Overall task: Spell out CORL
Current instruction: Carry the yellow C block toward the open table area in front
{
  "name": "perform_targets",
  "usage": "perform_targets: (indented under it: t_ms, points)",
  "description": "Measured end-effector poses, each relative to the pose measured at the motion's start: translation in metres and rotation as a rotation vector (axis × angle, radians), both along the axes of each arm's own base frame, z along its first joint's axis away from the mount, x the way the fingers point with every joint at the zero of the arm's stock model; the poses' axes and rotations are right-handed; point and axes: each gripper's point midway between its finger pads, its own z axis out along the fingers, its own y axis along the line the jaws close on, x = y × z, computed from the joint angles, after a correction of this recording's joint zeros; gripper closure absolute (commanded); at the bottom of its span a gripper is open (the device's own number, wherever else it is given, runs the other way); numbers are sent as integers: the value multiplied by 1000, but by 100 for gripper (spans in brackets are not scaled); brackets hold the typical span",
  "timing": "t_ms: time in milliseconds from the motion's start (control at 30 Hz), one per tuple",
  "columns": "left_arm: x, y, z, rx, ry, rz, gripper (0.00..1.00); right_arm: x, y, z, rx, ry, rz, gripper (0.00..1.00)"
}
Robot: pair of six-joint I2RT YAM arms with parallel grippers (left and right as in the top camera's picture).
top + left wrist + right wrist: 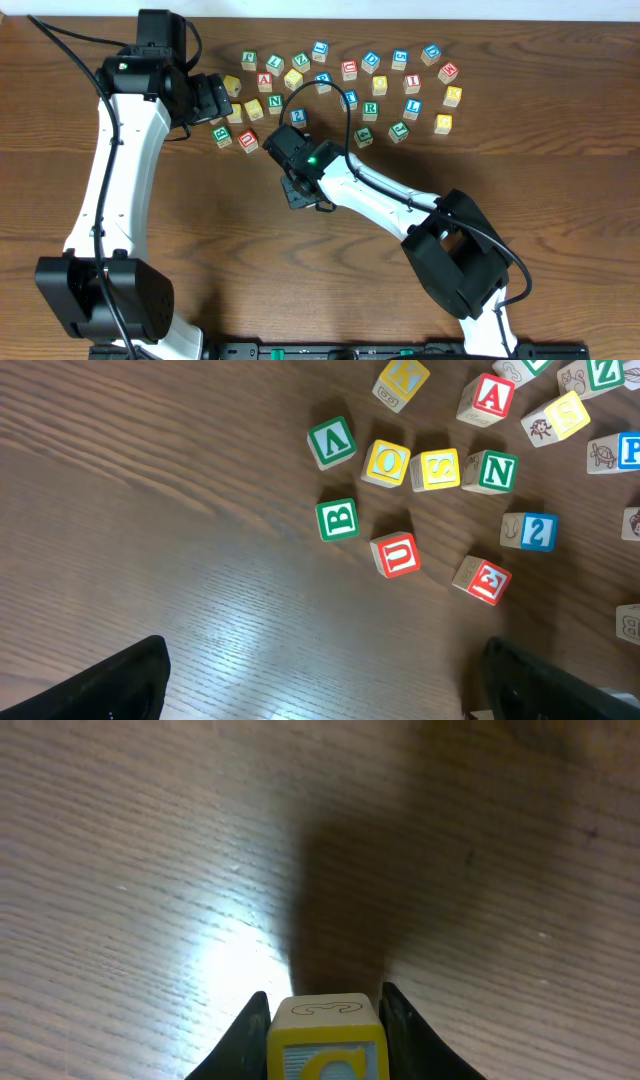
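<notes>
Wood table [150,840] open ahead; right hand [325,1008] pinching yellow block [325,1050]; left hand [325,670] spread.

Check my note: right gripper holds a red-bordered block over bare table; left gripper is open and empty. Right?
Not quite. The right wrist view shows the block in the right gripper is yellow-bordered, not red. It is over bare table, and the left gripper is open and empty.
</notes>
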Motion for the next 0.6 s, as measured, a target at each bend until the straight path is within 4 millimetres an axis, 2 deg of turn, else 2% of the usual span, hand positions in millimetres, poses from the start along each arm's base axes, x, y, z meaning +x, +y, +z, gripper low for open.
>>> perform_targets:
  t_ms: [133,267,467,600]
  points:
    - [0,0,0,0,-2,0,2,12,12,5,50,-52,-2,89]
    - [1,0,0,0,-3,0,2,18,13,5,56,-79,-23,90]
    - [1,0,0,0,-4,0,2,21,15,-2,54,-85,-62,86]
    - [1,0,1,0,-5,0,2,15,19,-10,28,-96,-51,82]
